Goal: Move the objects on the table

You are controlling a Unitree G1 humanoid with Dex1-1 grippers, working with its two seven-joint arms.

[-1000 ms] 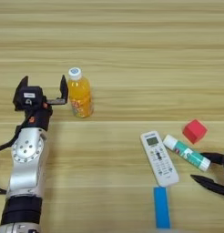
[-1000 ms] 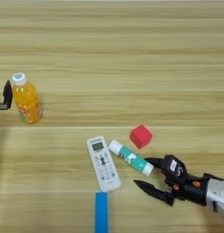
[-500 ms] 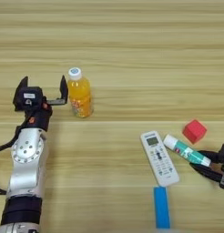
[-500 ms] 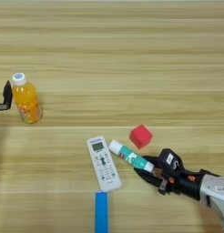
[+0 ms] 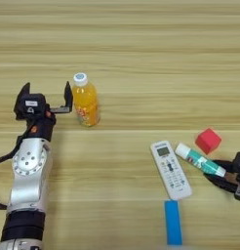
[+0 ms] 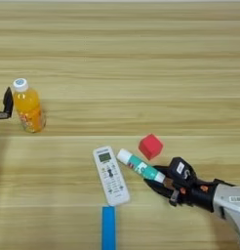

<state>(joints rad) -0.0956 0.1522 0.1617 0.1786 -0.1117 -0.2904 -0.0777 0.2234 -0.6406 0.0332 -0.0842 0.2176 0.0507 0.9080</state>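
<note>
Blue, flat and narrow, a strip [image 6: 108, 227] lies at the near edge of the table [image 5: 141, 58], just nearer than the white remote control [image 6: 110, 175], which serves as the landmark. To the right of the remote, and just beside it, lies the white-and-green tube [image 6: 140, 167], slanting away to the near right. The right gripper [image 6: 160, 184] reaches in from the right, its black fingers closed around the tube's near-right end. A red cube [image 6: 150, 146] sits just beyond the tube, right of the remote's far end. Well to the left and farther back stands the orange-drink bottle [image 5: 86, 101], upright. The left gripper [image 5: 47, 100] hangs just left of it, fingers spread, one fingertip close beside the bottle.
</note>
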